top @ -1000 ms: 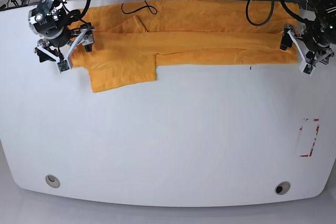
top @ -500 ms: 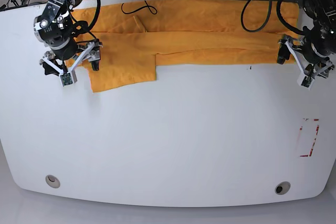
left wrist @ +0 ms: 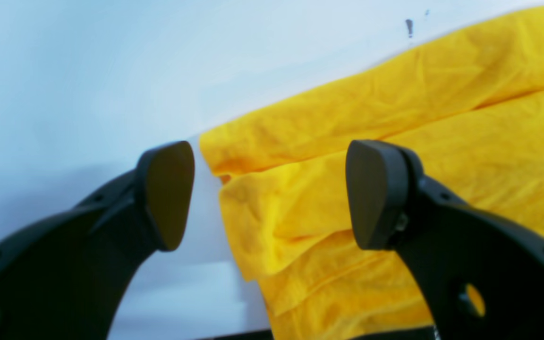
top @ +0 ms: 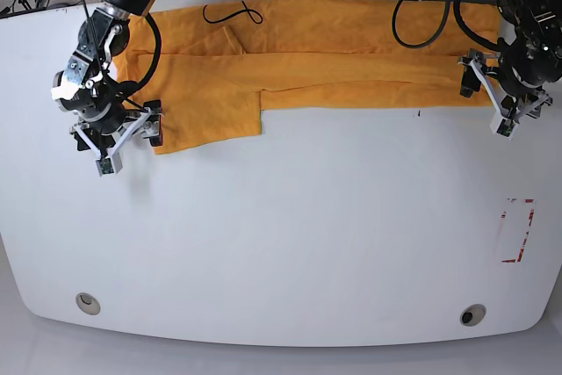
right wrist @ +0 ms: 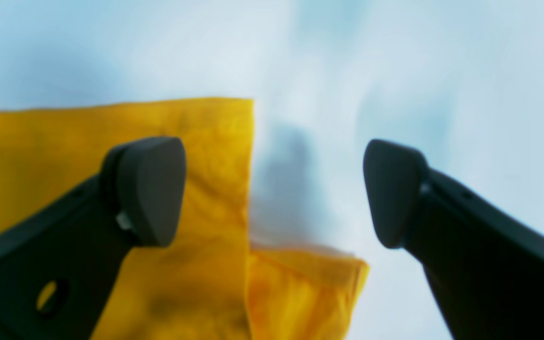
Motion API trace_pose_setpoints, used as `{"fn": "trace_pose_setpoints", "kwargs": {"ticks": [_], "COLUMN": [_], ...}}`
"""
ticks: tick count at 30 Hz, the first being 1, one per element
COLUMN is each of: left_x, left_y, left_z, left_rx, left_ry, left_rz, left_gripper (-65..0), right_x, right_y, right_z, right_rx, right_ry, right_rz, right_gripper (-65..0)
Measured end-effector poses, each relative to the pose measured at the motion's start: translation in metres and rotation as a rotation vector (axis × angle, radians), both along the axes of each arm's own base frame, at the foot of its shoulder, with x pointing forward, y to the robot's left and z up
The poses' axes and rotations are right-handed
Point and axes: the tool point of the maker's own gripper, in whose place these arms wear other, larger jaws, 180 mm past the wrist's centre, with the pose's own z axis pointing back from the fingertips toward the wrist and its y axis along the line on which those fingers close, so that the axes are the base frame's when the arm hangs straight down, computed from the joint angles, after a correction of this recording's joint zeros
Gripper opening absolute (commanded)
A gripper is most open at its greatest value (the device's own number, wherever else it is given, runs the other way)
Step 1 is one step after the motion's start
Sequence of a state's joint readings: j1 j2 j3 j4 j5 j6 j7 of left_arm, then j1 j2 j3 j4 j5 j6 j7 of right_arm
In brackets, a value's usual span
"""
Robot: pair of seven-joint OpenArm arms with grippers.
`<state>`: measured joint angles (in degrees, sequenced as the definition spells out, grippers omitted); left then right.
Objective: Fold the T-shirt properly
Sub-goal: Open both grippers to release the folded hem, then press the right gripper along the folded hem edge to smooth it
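The orange-yellow T-shirt (top: 299, 63) lies folded into a long band along the table's back edge, with one sleeve (top: 206, 120) sticking out toward the front. A thin black squiggle (top: 233, 13) marks it near the collar. On the base view's left, my right gripper (top: 130, 145) stands open at the sleeve's outer corner. Its wrist view shows one finger (right wrist: 147, 189) over the cloth (right wrist: 206, 165) and the other over bare table. My left gripper (top: 486, 103) is open at the shirt's right end. There it straddles the layered edge (left wrist: 272, 217), with nothing pinched.
The white table (top: 281, 234) stretches out in front of the shirt. A red-outlined rectangle (top: 516, 230) is marked near the right edge. Two round holes (top: 88, 303) (top: 472, 314) sit near the front corners. Cables (top: 430, 6) hang over the shirt's back right part.
My right gripper has travelled forward along the shirt's left end, from the folded band down to the sleeve's outer corner. My left gripper has shifted slightly inward at the right end. The shirt has not moved.
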<state>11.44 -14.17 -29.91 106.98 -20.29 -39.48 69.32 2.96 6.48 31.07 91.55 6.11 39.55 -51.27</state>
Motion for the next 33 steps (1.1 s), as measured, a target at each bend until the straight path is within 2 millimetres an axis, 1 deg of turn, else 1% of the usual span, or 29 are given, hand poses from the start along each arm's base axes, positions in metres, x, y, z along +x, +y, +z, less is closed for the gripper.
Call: {"fn": "trace_pose_setpoints", "kwargs": {"ticks": [4,8,10,17,28,33], "left_x": [-0.002,-0.002,-0.002,-0.001,0.000,0.000], "left_y": [0.000,0.000,0.000,-0.001,-0.001,-0.001], "left_z": [-0.002,-0.002,-0.002,-0.001,-0.001,0.000], "left_rx": [0.001,0.000,-0.001,-0.005,-0.007,-0.008], "left_ry": [0.008,0.006,0.006,-0.005,-0.011,-0.012], "left_rz": [0.002,0.002,0.002,0.000,-0.001,-0.002], "left_gripper": [-19.3,-19.3,-19.3,-19.3,-19.3,-19.3], "right_x": [0.006,0.002,0.001,0.008,0.011,0.010], "right_y": [0.003,0.007,0.009,0.012,0.033,0.037], "right_z": [-0.013,-0.030,-0.034,-0.036,-0.036,-0.037], "right_rx": [0.048,0.082,0.095,0.129,0.184,0.198], "right_ry": [-0.004,0.044,0.042,0.015,-0.006,-0.014], "right_rz": [0.005,0.004,0.002,-0.005,-0.004,-0.006], "right_gripper": [-9.5,-9.5,-9.8,-10.3,-10.3,-10.5]}}
